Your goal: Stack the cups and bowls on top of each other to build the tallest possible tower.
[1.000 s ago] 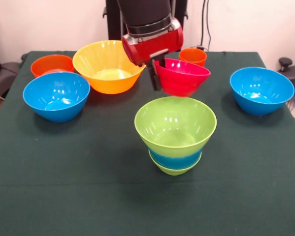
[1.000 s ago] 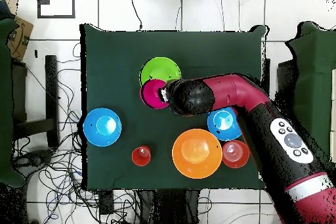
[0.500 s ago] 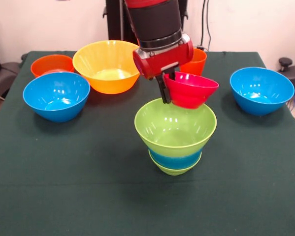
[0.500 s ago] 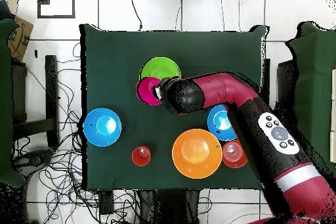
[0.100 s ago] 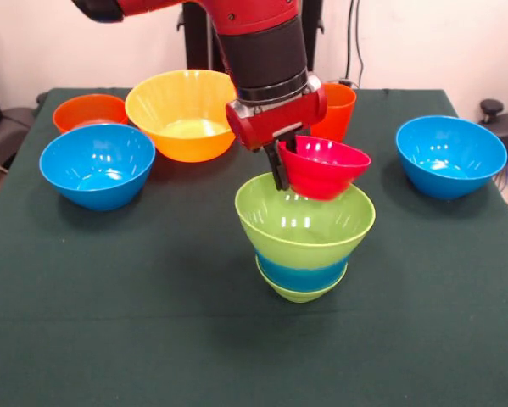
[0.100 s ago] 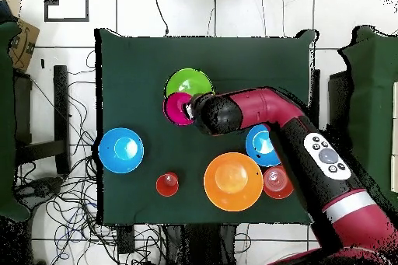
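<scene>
My gripper [image 5: 287, 167] is shut on the left rim of a small red-pink bowl [image 5: 326, 167]. I hold this bowl slightly tilted over the far rim of the tower [image 5: 304, 233], a lime green bowl on a blue one on a lime one. Its underside seems to touch that rim. From above, the gripper [image 6: 190, 109] and the pink bowl [image 6: 176, 109] sit beside the green top bowl [image 6: 189, 83]. An orange cup [image 5: 339, 108] stands behind the arm, and it also shows in the overhead view as the cup [image 6: 166, 184].
A large yellow bowl [image 5: 183, 114], an orange bowl [image 5: 88, 110] and a blue bowl [image 5: 97, 165] stand at the left. Another blue bowl [image 5: 450, 156] stands at the right. The arm [image 6: 272, 118] crosses over one blue bowl [image 6: 263, 145] in the overhead view.
The gripper has carried the red-pink bowl forward and down, from behind the tower to its far rim. The top green bowl has shifted slightly to the right.
</scene>
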Robot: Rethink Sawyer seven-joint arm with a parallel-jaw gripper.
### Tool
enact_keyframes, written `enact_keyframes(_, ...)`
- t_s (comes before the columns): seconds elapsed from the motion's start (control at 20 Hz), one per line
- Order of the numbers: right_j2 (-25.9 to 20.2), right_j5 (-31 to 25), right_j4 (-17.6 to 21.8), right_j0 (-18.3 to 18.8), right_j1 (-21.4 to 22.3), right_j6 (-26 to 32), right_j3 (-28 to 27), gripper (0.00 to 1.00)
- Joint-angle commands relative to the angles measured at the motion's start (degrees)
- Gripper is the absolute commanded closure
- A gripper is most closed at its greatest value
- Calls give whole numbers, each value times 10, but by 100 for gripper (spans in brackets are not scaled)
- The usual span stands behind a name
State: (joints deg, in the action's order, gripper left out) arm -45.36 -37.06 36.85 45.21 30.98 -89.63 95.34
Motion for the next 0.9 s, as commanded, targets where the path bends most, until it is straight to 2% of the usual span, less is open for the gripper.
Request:
enact_keyframes(0.05,42,11,52,-24,-20,37,-38,100)
enact_keyframes(0.4,54,29,69,-35,-32,22,-47,100)
enact_keyframes(0.9,57,35,65,-50,-40,11,-67,100)
